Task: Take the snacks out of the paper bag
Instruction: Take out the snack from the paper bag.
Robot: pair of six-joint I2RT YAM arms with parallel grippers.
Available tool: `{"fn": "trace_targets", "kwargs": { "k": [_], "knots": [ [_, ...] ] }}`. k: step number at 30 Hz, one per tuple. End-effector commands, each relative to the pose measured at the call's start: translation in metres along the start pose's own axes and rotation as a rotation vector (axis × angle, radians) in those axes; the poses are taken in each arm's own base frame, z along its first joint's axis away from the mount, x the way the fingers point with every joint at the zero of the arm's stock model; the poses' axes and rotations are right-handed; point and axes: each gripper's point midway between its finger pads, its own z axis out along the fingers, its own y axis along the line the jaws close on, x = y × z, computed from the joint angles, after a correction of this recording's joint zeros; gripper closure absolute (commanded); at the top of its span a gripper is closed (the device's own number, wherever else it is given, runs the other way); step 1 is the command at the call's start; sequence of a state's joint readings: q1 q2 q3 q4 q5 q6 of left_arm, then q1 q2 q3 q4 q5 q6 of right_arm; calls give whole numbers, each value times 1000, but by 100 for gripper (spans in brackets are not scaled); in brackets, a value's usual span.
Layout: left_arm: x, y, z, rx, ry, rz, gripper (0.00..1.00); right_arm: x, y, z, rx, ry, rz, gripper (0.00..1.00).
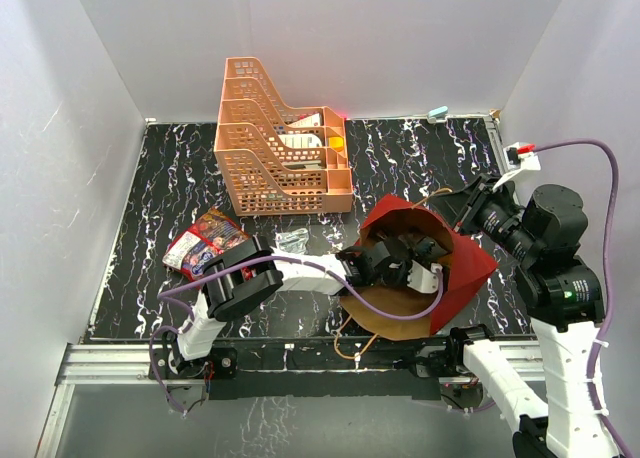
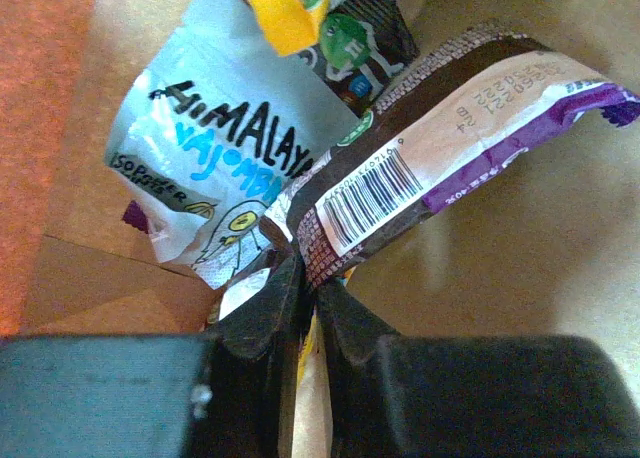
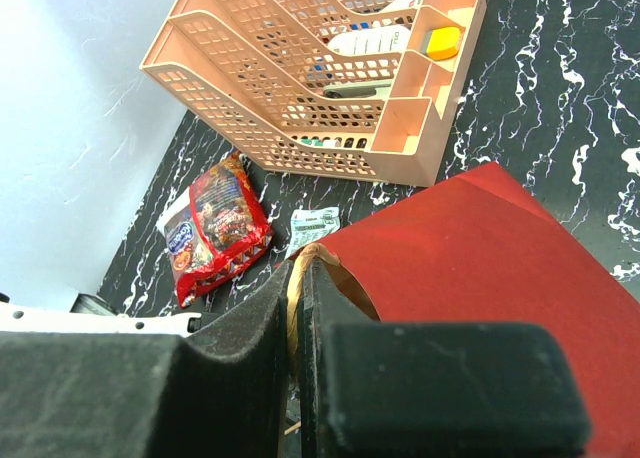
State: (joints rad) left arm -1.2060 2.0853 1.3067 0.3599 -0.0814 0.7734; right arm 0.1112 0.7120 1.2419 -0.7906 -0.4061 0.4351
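On marbled table [image 1: 170, 178] (white walls [image 1: 350, 38]), left end effector [image 2: 312, 278] pinching wrapper [image 2: 450, 138], right end effector [image 3: 297, 273] clamping bag [image 3: 480, 248]

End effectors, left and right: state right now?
Left end effector: closed on the purple-brown wrapper.
Right end effector: closed on the handle of the paper bag.

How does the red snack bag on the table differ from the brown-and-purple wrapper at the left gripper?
The red snack bag lies flat on the table, outside the paper bag; the brown-and-purple wrapper is inside it. Nothing touches the red snack bag; the left gripper pinches the wrapper. The red snack bag shows a blue logo, the wrapper a barcode. Both are glossy packets.
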Motion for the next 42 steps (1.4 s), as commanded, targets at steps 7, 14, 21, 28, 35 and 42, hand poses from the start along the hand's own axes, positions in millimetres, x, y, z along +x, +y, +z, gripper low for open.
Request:
{"fn": "trace_targets", "kwargs": {
  "k": [7, 14, 21, 28, 35, 42],
  "knots": [
    [-13, -3, -7, 81, -14, -35, 80, -33, 21, -13, -53, -120, -59, 93],
    [-26, -3, -15, 129, -60, -89, 77, -33, 21, -12, -57, -117, -59, 93],
    [-30, -3, -18, 157, -72, -107, 74, -34, 22, -13, -54, -123, -62, 93],
    [-26, 0, -14, 145, -56, -111, 79, -34, 22, -12, -60, -121, -62, 93],
    [-33, 2, -19, 149, -81, -128, 72, -34, 21, -11, -56, -117, -62, 93],
    [-40, 9, -28, 129, -110, -142, 68, -31, 20, -10, -56, -110, -58, 93]
  ]
}}
